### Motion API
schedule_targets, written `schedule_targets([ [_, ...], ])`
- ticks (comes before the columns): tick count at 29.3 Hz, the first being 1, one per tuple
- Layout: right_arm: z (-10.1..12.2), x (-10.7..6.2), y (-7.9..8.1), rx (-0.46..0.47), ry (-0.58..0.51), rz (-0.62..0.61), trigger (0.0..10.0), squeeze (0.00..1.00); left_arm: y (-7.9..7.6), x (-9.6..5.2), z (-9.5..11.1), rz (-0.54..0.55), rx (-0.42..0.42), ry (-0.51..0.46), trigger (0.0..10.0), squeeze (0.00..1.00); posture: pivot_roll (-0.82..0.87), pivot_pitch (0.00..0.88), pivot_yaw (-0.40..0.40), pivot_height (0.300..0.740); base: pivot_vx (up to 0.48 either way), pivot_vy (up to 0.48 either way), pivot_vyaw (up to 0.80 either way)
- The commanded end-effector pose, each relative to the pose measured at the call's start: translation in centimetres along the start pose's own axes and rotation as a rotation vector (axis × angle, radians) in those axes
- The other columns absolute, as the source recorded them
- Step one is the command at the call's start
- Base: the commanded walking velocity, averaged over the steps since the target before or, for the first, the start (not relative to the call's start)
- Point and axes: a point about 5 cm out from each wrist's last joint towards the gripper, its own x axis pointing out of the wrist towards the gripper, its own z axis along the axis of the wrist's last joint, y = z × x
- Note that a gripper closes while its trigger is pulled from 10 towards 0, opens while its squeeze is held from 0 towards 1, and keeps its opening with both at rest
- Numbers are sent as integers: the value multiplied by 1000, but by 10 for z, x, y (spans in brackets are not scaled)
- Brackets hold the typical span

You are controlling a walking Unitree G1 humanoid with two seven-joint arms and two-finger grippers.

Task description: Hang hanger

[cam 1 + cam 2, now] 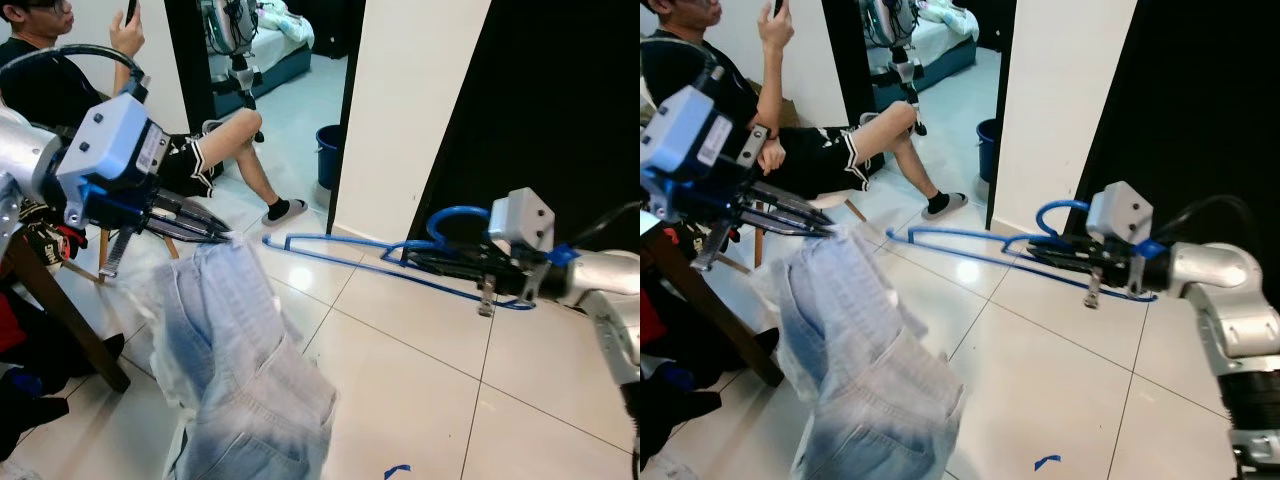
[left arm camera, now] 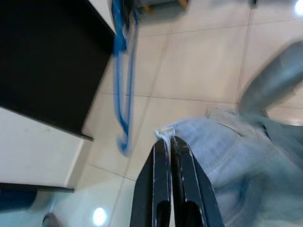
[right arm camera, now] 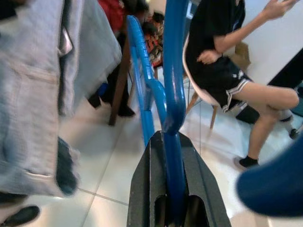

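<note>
- The left gripper (image 1: 222,236) has its fingers pressed together on the waistband edge of pale blue jeans (image 1: 250,370), which hang blurred toward 6 o'clock, their lower part cut off.
- The right gripper (image 1: 1040,247) is clamped on the blue hanger (image 1: 970,245) near its hook, holding it level above the tiled floor (image 1: 420,380), pointing toward 9 o'clock.
- At 11 o'clock a seated person (image 1: 190,150) raises a phone; the chair is mostly hidden.

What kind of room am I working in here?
Probably a home living area: glossy white floor tiles, a doorway to a bedroom with a bed, and a person seated on a wooden chair.
</note>
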Motion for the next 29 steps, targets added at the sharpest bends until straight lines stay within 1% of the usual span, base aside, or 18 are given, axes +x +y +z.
schedule_targets([
  [1,13,-10,-5,6,-67,12,10000,0,0,-6,8,-21,37,7,10000,0,91,0,-8,740,0,0,0],
  [3,21,-23,-9,14,-117,27,10000,0,-2,-9,12,-33,41,7,10000,0,93,0,-10,740,0,0,0],
  [4,21,-23,-9,14,-117,27,10000,0,-2,-9,12,-33,41,7,10000,0,93,0,-10,740,0,0,0],
  [5,26,-30,-10,18,-149,41,10000,0,-2,-10,15,-39,48,2,10000,0,94,0,-12,740,0,0,0],
  [6,26,-30,-10,18,-149,41,10000,0,-2,-10,15,-39,48,2,10000,0,94,0,-12,740,0,0,0],
  [7,35,-40,-9,17,-185,83,10000,0,-2,-11,21,-44,67,-9,10000,0,94,0,-12,740,0,0,0],
  [8,35,-40,-9,17,-185,83,10000,0,-2,-11,21,-44,67,-9,10000,0,94,0,-12,740,0,0,0],
  [9,36,-38,-7,9,-159,109,10000,0,0,-10,23,-38,84,-17,10000,0,93,0,-13,740,0,0,0],
  [10,36,-38,-7,9,-159,109,10000,0,0,-10,23,-38,84,-17,10000,0,93,0,-13,740,0,0,0],
  [12,33,-20,6,-18,-83,193,10000,0,3,-6,24,-39,117,-29,10000,0,87,0,-8,740,0,0,0],
  [13,31,-14,10,-29,-63,218,10000,0,4,-5,24,-42,126,-32,10000,0,86,0,-7,740,0,0,0],
  [14,31,-14,10,-29,-63,218,10000,0,4,-5,24,-42,126,-32,10000,0,86,0,-7,740,0,0,0],
  [16,29,-8,13,-31,-58,242,10000,0,5,-4,25,-52,137,-39,10000,0,88,0,-3,740,0,0,0],
  [21,27,-5,14,-34,-49,252,10000,0,6,-5,25,-56,139,-38,10000,0,90,0,-3,740,0,0,0],
  [25,32,-2,15,-47,-65,255,10000,0,6,-7,23,-61,128,-26,10000,0,93,0,-1,740,0,0,0],
  [29,33,-2,15,-49,-67,254,10000,0,4,-6,24,-68,127,-33,10000,0,92,0,-1,740,0,0,0],
])
